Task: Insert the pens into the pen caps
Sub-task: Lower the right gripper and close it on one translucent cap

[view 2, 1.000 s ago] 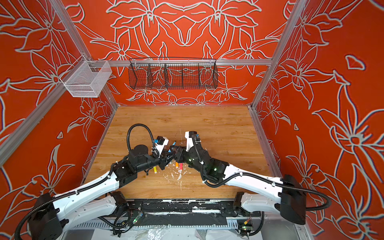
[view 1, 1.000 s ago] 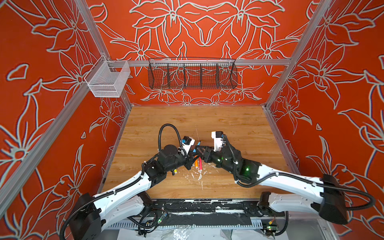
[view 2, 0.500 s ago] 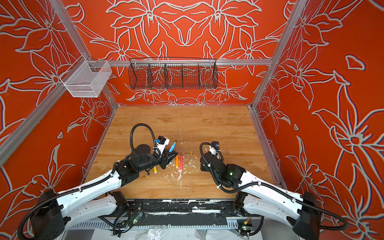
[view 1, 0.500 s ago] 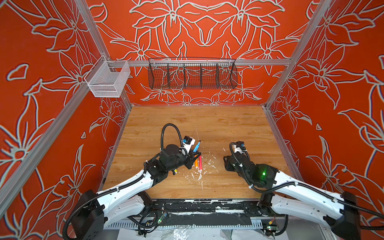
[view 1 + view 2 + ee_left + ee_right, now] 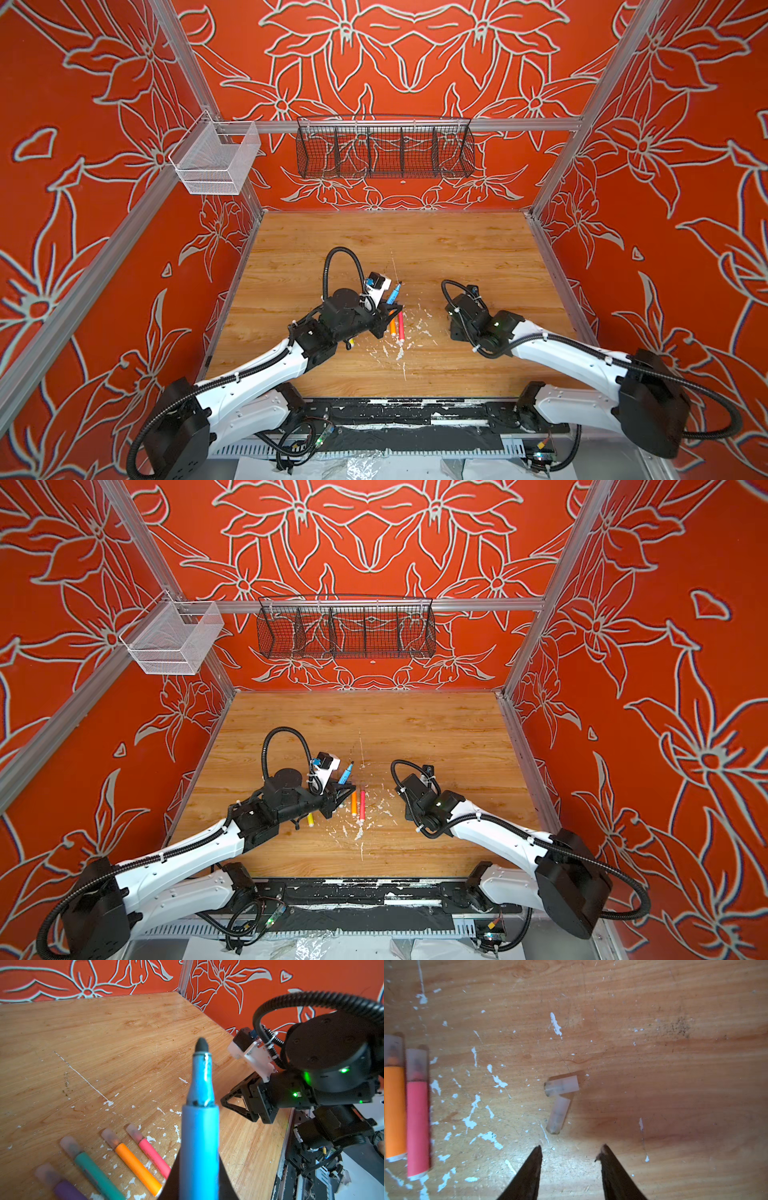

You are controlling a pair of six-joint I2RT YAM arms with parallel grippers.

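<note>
**Grippers.** The left gripper (image 5: 198, 1180) is clamped on the blue pen (image 5: 200, 1126), which it holds off the table (image 5: 675, 1022) with its dark tip bare and pointing away from the wrist. The right gripper (image 5: 571, 1152) is partly open and has hold of nothing.

**Caps.** Two loose caps lie on the table just ahead of the right fingertips and slightly off their centre line.
- The near cap (image 5: 558, 1114) runs almost along the gripper's line of reach, so the jaws would close across its width.
- The far cap (image 5: 561, 1086) lies crosswise and touches the near cap's far end.

**Other pens.** The orange pen (image 5: 394, 1105) and pink pen (image 5: 417, 1122) lie side by side, well apart from the caps, and both are already capped.

**Judgement.**
- The right arm is plainly the nearer one to the caps — the left is occupied.
- The near cap is the better pick, because its axis suits the jaws.
- The gripper needs a short advance and a slight sideways correction before descending.
- The risk is nudging the far cap, since the two are in contact.
</note>
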